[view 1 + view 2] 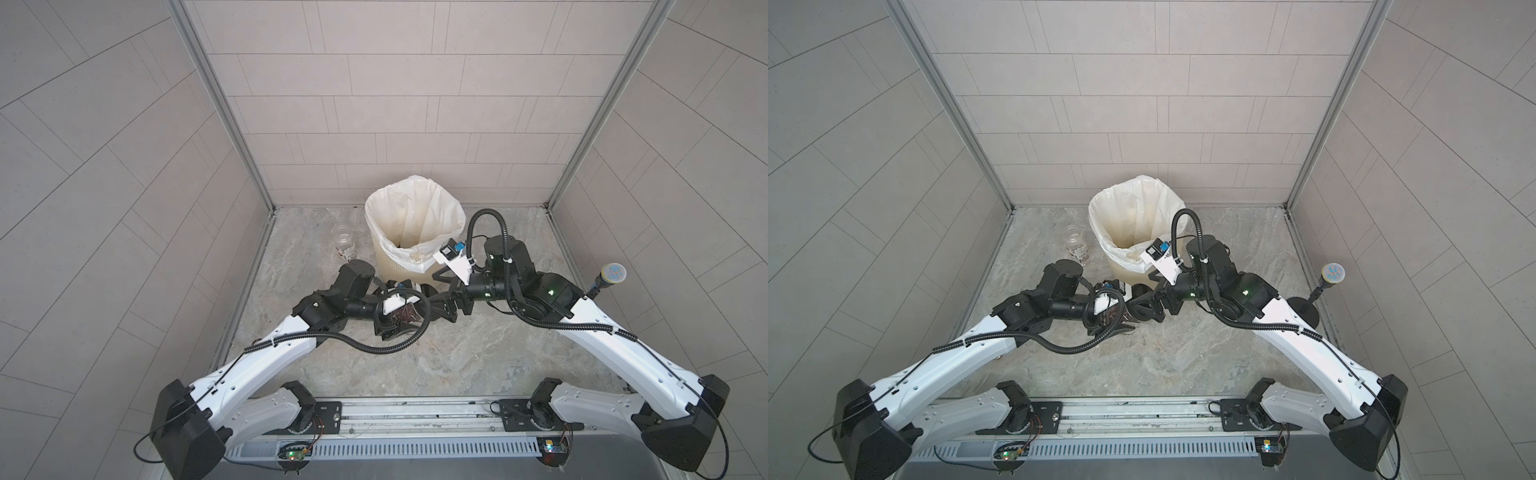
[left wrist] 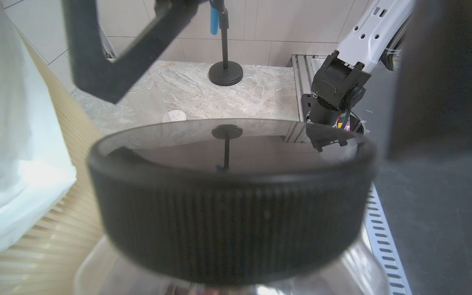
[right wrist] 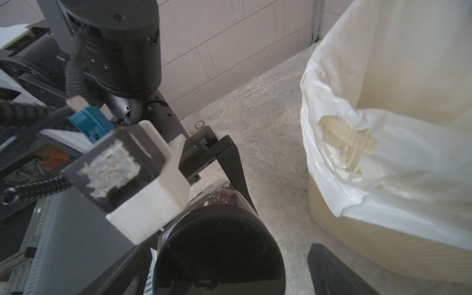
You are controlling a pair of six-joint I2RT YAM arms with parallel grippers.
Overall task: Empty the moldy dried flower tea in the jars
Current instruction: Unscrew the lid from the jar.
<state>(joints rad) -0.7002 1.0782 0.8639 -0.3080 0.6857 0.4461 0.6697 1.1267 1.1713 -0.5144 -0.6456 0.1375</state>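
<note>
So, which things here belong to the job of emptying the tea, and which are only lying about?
For the job: black-lidded jar with dried flower tea, held by the left gripper; open clear jar; lined bin.
Lying about: microphone on stand; small ring.

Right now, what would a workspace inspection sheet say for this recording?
Surface: grey marbled tabletop.
Job's things: black-lidded jar with tea inside, lid on, held tipped; lidless labelled jar standing beside the lined bin.
Clutter: loose white lid; microphone stand.
Grippers: left gripper clamped on the black-lidded jar; right gripper open near its black lid.
Cables: black conduits looped at both wrists.
Surroundings: tiled walls.
</note>
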